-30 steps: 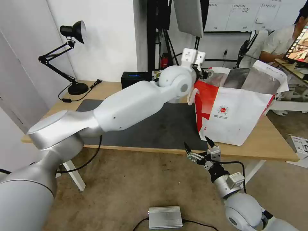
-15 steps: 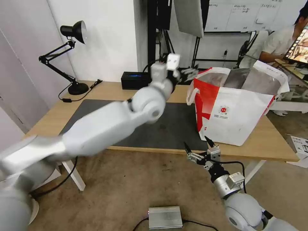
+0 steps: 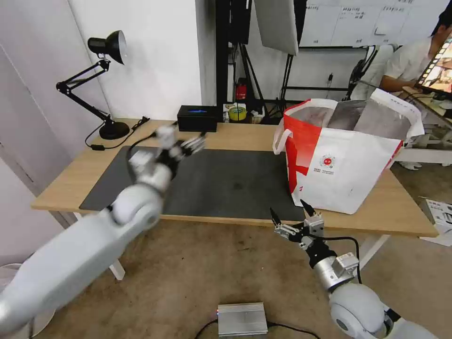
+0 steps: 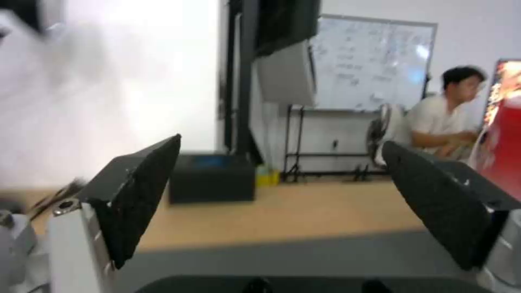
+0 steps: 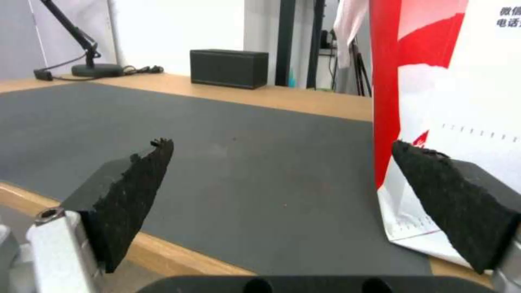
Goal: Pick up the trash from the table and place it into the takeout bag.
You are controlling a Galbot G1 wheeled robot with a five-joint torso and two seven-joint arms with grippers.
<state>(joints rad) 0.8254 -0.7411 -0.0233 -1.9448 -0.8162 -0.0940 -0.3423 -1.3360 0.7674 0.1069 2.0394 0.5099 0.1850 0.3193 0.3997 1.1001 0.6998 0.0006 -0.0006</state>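
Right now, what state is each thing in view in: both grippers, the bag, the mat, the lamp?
Left gripper: open, empty, above the mat.
Right gripper: open, empty, at the table's near edge.
Bag: upright, mouth open, on the table.
Mat: flat, bare.
Lamp: upright, at the table's far left corner.

Bag (image 3: 348, 165): white front, red side panel, silver foil lining, small round red logo. Table (image 3: 405, 212): light wood, white legs. Mat (image 3: 226, 183): dark grey, plain. Box (image 3: 197, 117): black, blue glint on top. Lamp (image 3: 106, 84): black. Arms: white and silver, black pads (image 5: 136, 195).
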